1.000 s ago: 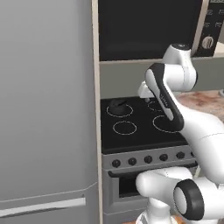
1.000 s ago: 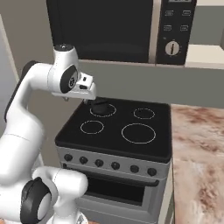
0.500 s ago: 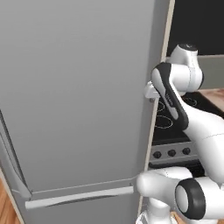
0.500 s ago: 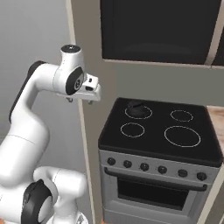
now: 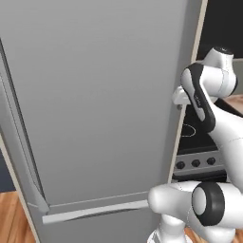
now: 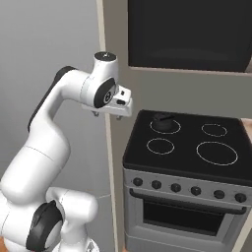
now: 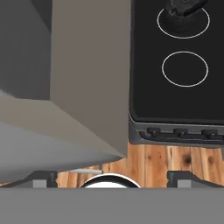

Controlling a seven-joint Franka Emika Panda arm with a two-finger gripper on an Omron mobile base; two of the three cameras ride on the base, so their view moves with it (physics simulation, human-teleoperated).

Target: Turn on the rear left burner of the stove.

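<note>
Gripper (image 6: 117, 109) holds nothing. How far the jaws stand apart cannot be told: the hand view catches just the two tip ends at its bottom edge, and the right base view is too coarse.

Directly under the jaws is the wooden floor by the beige panel (image 7: 89, 74) between fridge and stove, not the cooktop. The stove (image 6: 187, 172) sits off to the hand's right. The rear left burner (image 6: 164, 126) is ahead and to the right of the jaws, with a dark pot-like thing (image 6: 162, 119) sitting on its ring. The knob row (image 6: 186, 189) runs across the front below the glass, well below and right of the hand.

Change over the last second: the whole scene slides right in both base views, so the base has driven left; the arm pose looks about the same. The fridge (image 5: 95, 109) now covers most of the left base view, with a sliver of stove at its right edge.

Judgement: the move has taken the knobs further from the gripper. Base needs to come back right, or the arm must swing far right and down.
</note>
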